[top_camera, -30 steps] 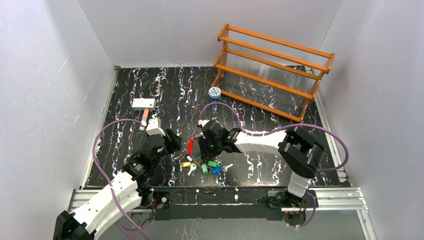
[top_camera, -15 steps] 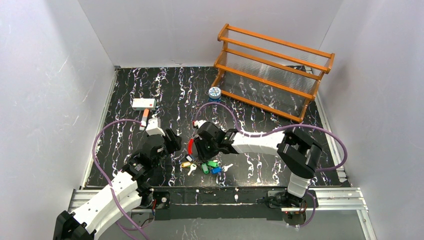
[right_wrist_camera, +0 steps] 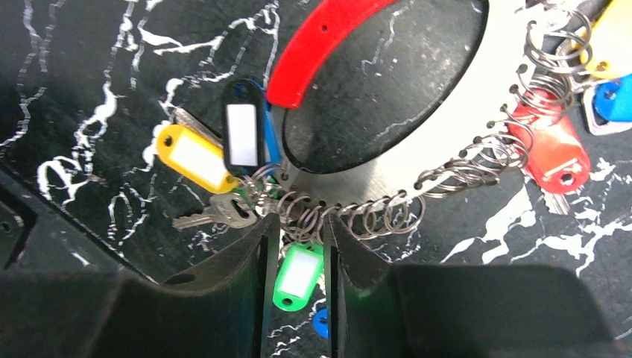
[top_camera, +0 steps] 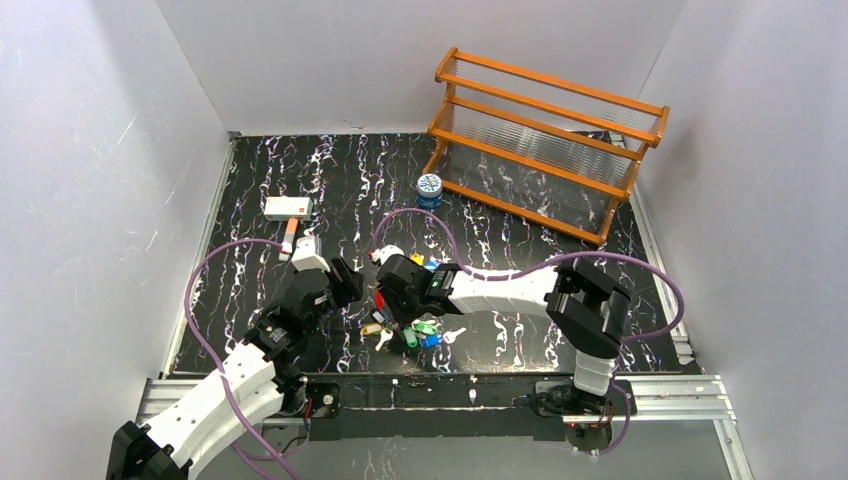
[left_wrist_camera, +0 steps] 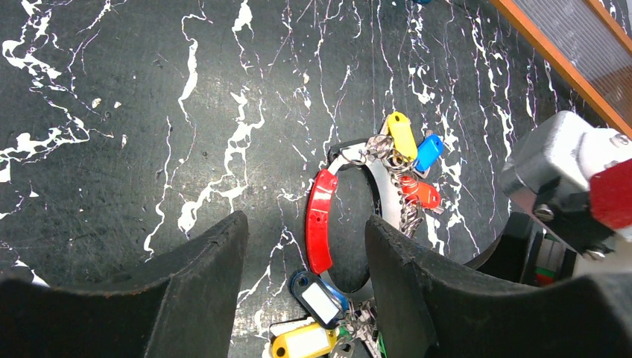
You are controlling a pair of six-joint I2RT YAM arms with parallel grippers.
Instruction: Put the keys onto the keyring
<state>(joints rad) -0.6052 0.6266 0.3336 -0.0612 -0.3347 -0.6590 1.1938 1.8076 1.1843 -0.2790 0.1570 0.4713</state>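
Several small tagged metal keys (right_wrist_camera: pixel 212 215) look floppy hanging off the stiff, light, flat silvery keyring (left_wrist_camera: pixel 320 224) with a red arc lying mid-frame, so I'd grab its rigid band; left gripper (left_wrist_camera: pixel 305 222) gapes released, right gripper (right_wrist_camera: pixel 298 231) nearly pinched over them, can't tell if gripping.

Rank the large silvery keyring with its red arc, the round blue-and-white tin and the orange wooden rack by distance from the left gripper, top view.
1. Large silvery keyring with its red arc, just right of the left gripper.
2. Round blue-and-white tin, mid-table, farther back.
3. Orange wooden rack, back right corner.
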